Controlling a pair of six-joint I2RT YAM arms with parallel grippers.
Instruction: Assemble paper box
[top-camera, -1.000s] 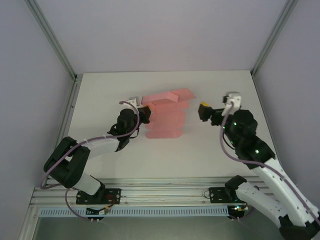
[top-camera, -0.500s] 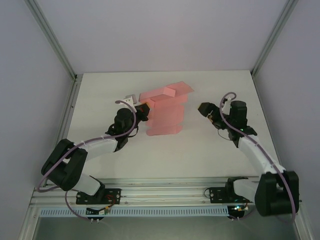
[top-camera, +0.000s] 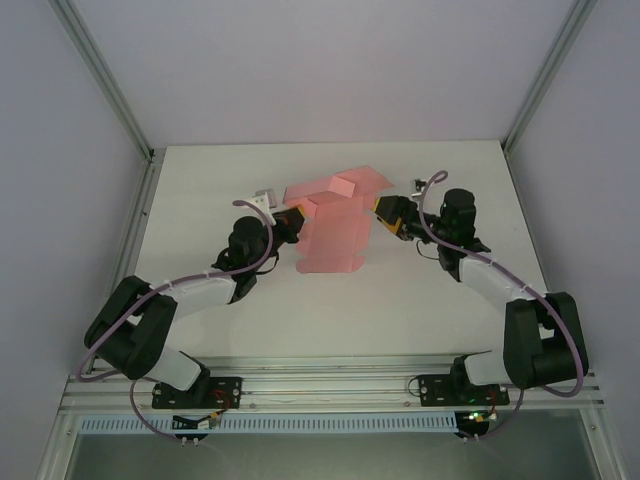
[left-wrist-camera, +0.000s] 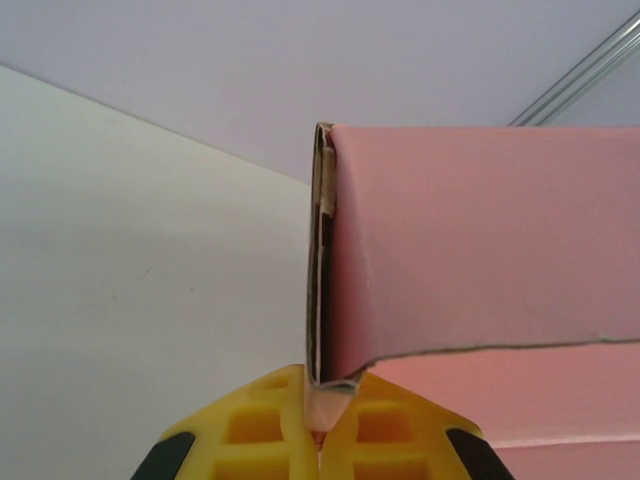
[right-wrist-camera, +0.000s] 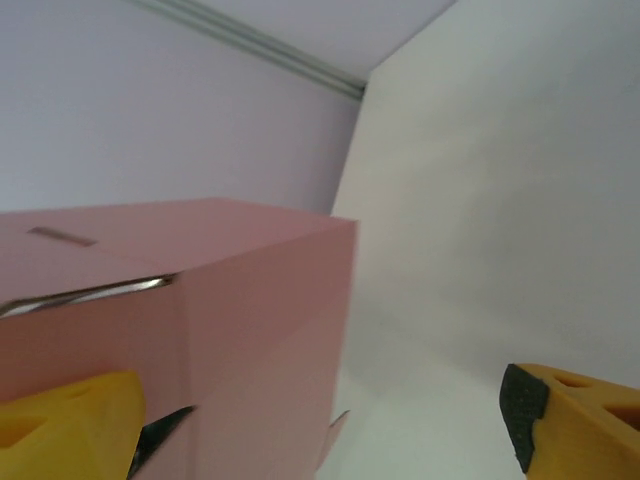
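The box is plain pink, with a brown raw edge at its fold. The table is white and the walls are pale lilac. The left arm and right arm are black and white, with purple cables. The left gripper and right gripper are yellow with black pads.

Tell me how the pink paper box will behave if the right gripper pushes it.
The pink paper box is thin card, so it will probably flex at its creases. It looks light and half-folded, so a push would likely slide or tip it, though the left gripper, pinched on its doubled edge, should anchor that side.
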